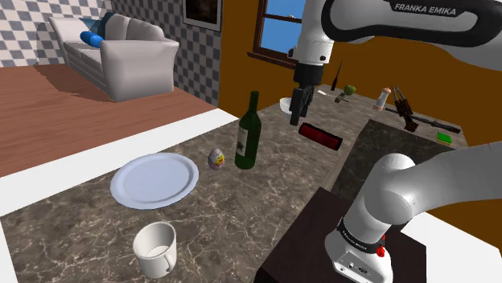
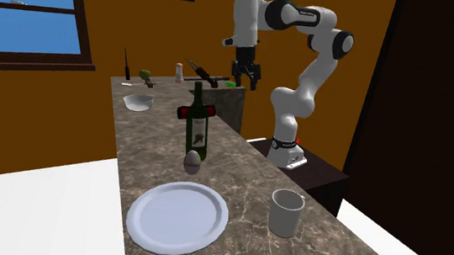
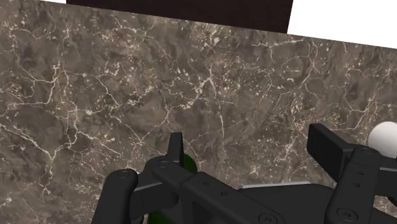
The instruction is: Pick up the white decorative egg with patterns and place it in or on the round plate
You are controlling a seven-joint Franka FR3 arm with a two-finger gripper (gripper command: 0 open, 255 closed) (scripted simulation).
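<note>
Dark veined marble counter (image 1: 265, 193) beneath orange walls, with grey sofa (image 1: 121, 52) on wooden floor at ten o'clock in the shoulder view. Standing upright on the marble: patterned pale egg (image 1: 216, 159), at two o'clock from the round white plate (image 1: 154, 179), apart from its rim. Just beside the egg, again at two o'clock, tall green bottle (image 1: 248, 133), between egg and gripper (image 1: 301, 103). White mug (image 1: 155, 248) at six o'clock from the plate; flat red-and-black box (image 1: 320, 136) and white bowl (image 1: 284, 104) farther along the counter, beyond the bottle. Arched high from the stand (image 1: 302, 233), wrist pointing straight down, hanging above the counter well apart from the egg. Fingers (image 3: 175, 149) spread wide, clasping nothing.
</note>
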